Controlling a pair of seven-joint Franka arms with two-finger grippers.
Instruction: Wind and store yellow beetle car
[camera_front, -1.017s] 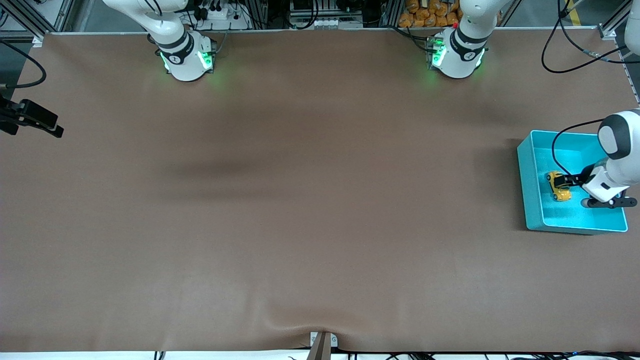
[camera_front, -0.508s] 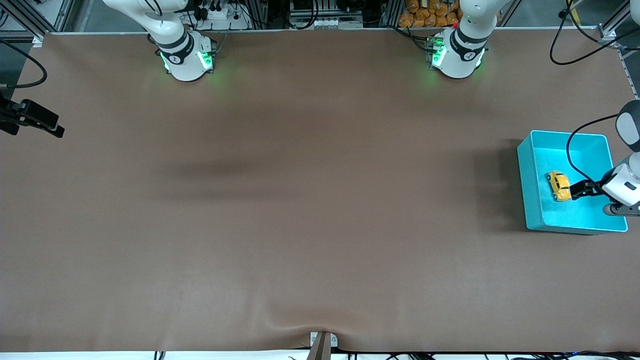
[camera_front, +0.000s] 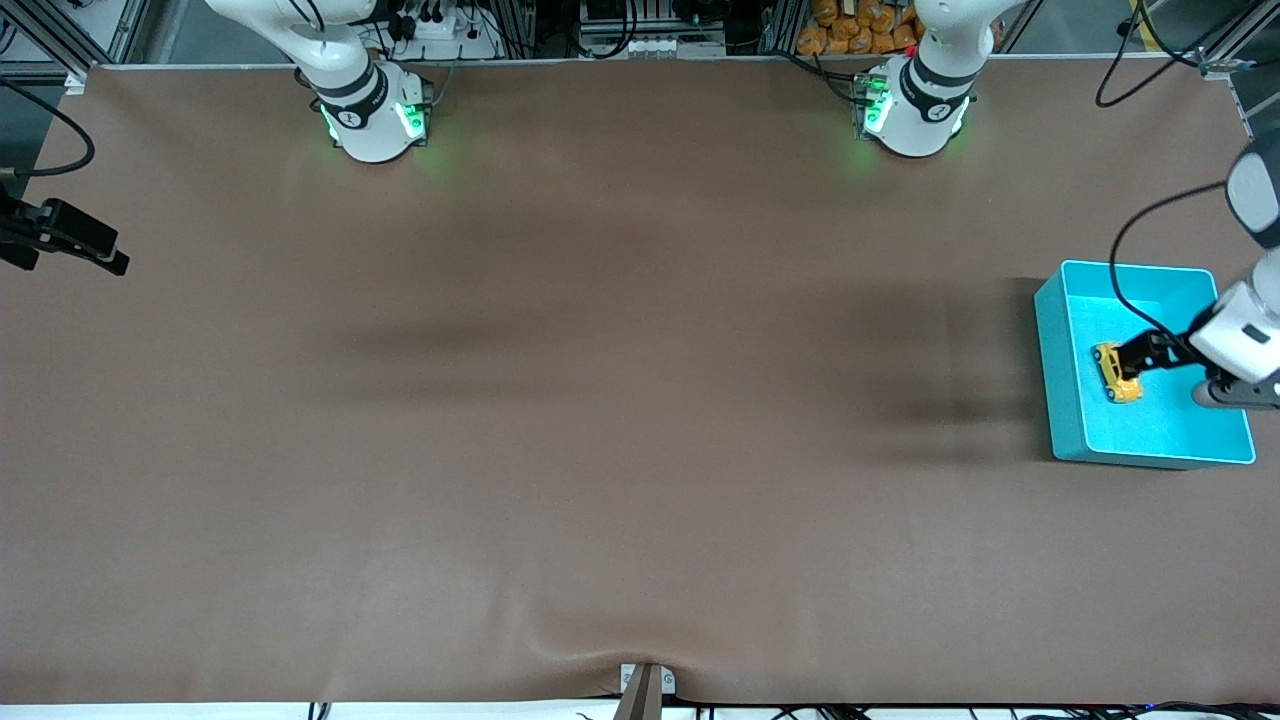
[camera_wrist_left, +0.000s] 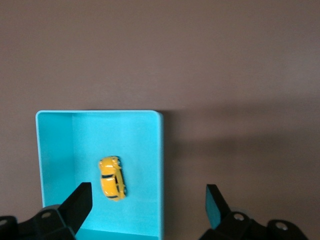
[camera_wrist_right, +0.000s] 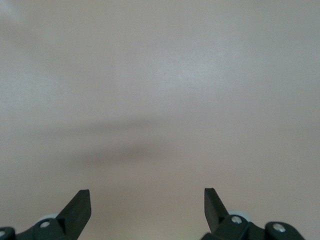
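The yellow beetle car (camera_front: 1117, 372) lies on the floor of the turquoise bin (camera_front: 1046, 370) at the left arm's end of the table. My left gripper (camera_front: 1135, 357) hangs open and empty above the bin, over the car. In the left wrist view the car (camera_wrist_left: 111, 178) lies inside the bin (camera_wrist_left: 159, 150), well below my left gripper (camera_wrist_left: 148, 197), whose two fingers stand wide apart and touch nothing. My right gripper (camera_wrist_right: 146, 200) is open and empty over bare brown table.
My right gripper juts over the table edge at the right arm's end. A small clamp (camera_front: 645, 685) sits at the edge nearest the front camera. The brown mat (camera_front: 600, 400) carries nothing else.
One second ago my left gripper was down at the car in the bin. It has since drawn off and risen. The car stays on the bin floor.
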